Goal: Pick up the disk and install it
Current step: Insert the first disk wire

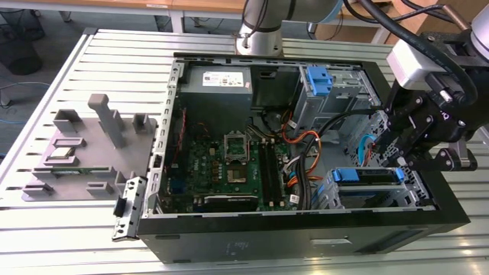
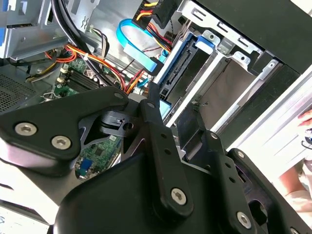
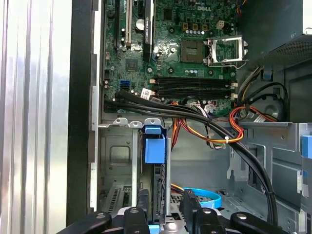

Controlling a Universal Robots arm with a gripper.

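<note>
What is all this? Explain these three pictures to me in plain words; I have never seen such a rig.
A robot arm works over an open computer case on a slatted metal table. The exterior view looks on from off the arm; both wrist views ride on the arm and look into the case. A grey holder with small parts lies at the exterior view's left. The disk, with blue rails, stands in its bay. The gripper hangs open over it, holding nothing.

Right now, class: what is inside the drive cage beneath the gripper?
The disk, standing on edge in the drive cage below the gripper. Its blue rail shows; the cage walls cover its lower part.
</note>
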